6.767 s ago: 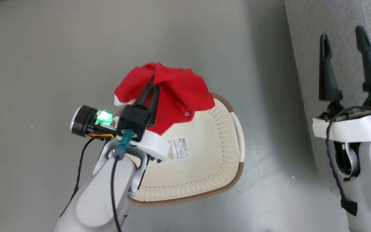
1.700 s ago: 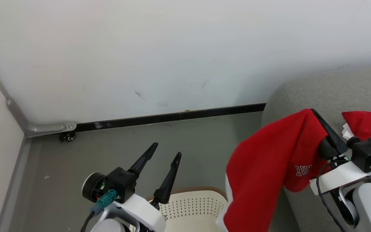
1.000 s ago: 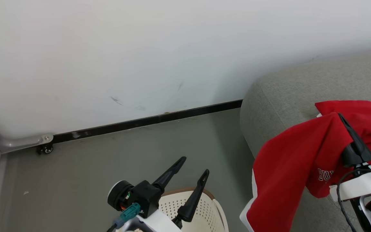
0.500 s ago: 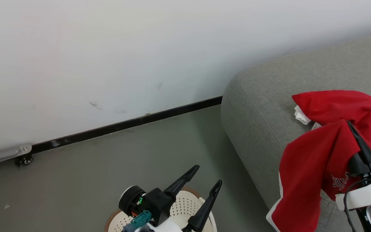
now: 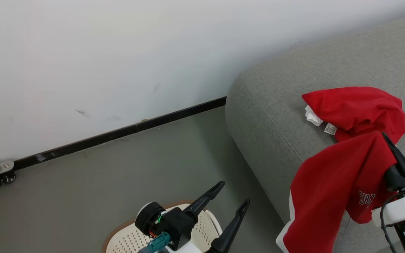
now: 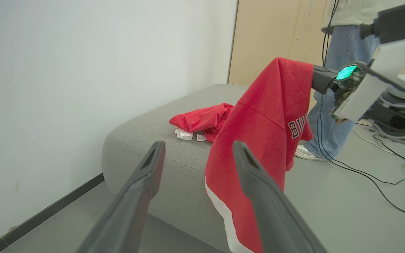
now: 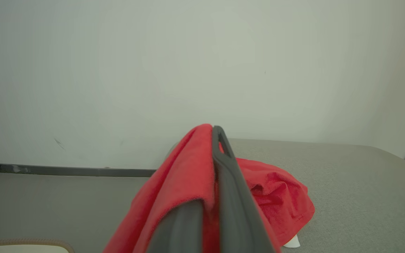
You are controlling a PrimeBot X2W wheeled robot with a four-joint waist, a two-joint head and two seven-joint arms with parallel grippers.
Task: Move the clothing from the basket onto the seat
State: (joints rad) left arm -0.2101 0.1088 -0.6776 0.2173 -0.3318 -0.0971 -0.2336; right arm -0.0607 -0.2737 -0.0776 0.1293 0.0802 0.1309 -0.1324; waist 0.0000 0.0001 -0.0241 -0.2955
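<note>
Right gripper (image 5: 385,137) clamped on soft red jersey (image 5: 332,186), white-trimmed, long axis hanging vertically beside rounded grey woven sofa (image 5: 269,116); left gripper (image 5: 234,192) spread wide, empty, near perforated basket (image 5: 125,239).

Your left gripper (image 5: 234,192) has two long, tapering dark fingers (image 5: 202,202) rising from a black block (image 5: 179,222); beside that block sit a round black cap (image 5: 146,221) with a silver rim, a green light (image 5: 159,218) and a teal plug (image 5: 158,242). Your right gripper (image 5: 387,140) shows a white wrist shell (image 5: 403,209) and black cable (image 5: 381,214).
</note>
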